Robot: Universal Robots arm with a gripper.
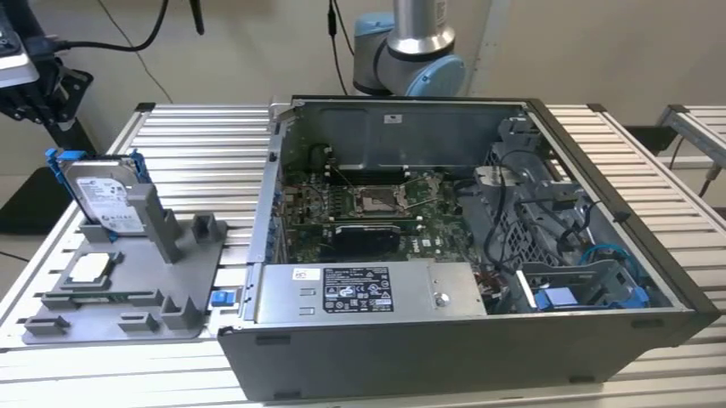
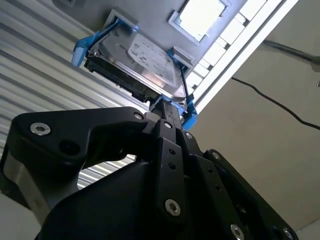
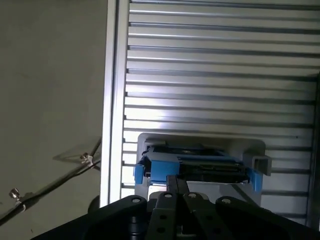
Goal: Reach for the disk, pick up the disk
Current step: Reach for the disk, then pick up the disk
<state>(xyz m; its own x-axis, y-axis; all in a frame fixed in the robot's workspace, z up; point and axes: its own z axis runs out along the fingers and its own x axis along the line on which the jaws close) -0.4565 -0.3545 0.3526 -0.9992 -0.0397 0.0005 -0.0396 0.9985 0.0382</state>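
Item: disk (image 1: 104, 197). You will find it at the exterior view's left, standing on edge in a slot of the grey fixture (image 1: 170, 280) on the slatted table (image 1: 204, 136), well apart from the open computer case (image 1: 454, 357)

Support: the slot grips only its lower end. This probably leaves the upper edge and both broad faces free for a grasp from above

Orientation: its long axis appears to run upward, leaning back a little. The labelled face is turned towards the exterior view's camera, and the blue frame (image 3: 155, 170) caps the two upper corners

Item: tool (image 3: 176, 182). In both wrist views it sits over the disk's upper edge with its tip lined up on the blue frame. It is closed, but you cannot tell from these views whether it touches the disk. Nothing is seen lifted, so the reach looks close to done and the pick-up not yet made

Neighbour: small square chip (image 1: 91, 268), lying flat on the same fixture, just in front of the disk
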